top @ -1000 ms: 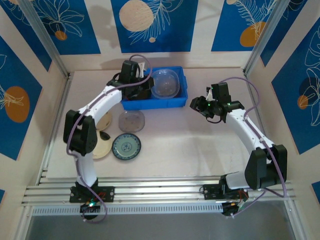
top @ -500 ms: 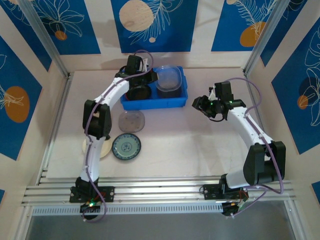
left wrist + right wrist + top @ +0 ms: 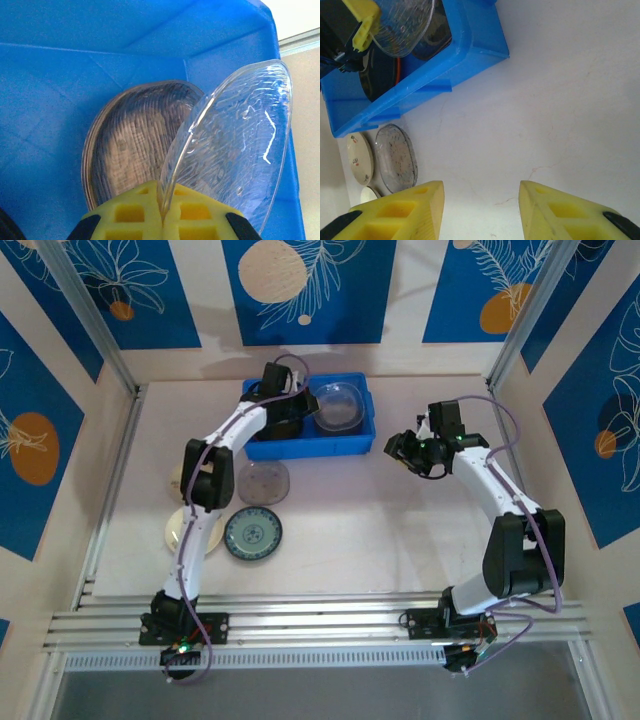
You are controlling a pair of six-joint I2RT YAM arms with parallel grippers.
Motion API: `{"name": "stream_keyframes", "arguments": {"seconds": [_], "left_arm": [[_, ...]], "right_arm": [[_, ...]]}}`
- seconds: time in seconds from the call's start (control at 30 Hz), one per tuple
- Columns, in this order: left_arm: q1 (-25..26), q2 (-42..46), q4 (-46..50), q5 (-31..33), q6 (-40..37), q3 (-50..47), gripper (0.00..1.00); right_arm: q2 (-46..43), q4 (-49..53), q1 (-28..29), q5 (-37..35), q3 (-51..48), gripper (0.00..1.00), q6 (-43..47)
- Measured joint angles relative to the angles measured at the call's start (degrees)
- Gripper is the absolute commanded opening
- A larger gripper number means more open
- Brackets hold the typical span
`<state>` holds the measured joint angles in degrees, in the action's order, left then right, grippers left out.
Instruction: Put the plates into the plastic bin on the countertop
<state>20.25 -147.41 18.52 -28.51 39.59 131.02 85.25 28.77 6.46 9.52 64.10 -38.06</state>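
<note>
My left gripper (image 3: 167, 212) is shut on the rim of a clear plate (image 3: 235, 145), which hangs tilted on edge inside the blue plastic bin (image 3: 100, 30). Beneath it a greyish clear plate (image 3: 132, 142) lies flat on the bin floor. From above, the left gripper (image 3: 303, 412) sits over the left part and middle of the bin, and the held plate (image 3: 338, 405) over the right half. My right gripper (image 3: 398, 450) hovers open to the right of the bin; its jaws (image 3: 480, 210) stand apart over bare countertop (image 3: 560, 110).
On the countertop in front of the bin lie a speckled clear plate (image 3: 263, 482), a teal-patterned plate (image 3: 253, 533) and cream plates (image 3: 186, 531) partly under the left arm. Beige walls and metal rails (image 3: 320, 625) edge the space.
The left arm has moved lower over the bin, bringing its gripper and the clear plate down inside it. The right arm has barely moved.
</note>
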Motion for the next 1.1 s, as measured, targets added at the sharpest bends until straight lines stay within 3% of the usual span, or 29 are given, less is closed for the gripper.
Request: {"name": "stream_keyframes", "arguments": {"seconds": [0.17, 0.43, 0.63, 1.1], "left_arm": [[0.02, -1.86, 0.61, 0.07, 0.44, 2.1, 0.0], [0.0, -2.43, 1.84, 0.76, 0.72, 4.13, 0.33], [0.02, -4.72, 3.67, 1.36, 0.42, 9.66, 0.39], [0.07, -4.72, 9.42, 5.97, -2.25, 10.16, 0.54]], "right_arm": [[0.33, 0.0, 0.0, 0.2, 0.02, 0.44, 0.0], [1.66, -0.04, 0.0, 0.24, 0.44, 0.44, 0.0], [1.66, -0.02, 0.07, 0.42, 0.52, 0.44, 0.02], [1.66, -0.83, 0.17, 0.61, 0.52, 0.44, 0.02]]}}
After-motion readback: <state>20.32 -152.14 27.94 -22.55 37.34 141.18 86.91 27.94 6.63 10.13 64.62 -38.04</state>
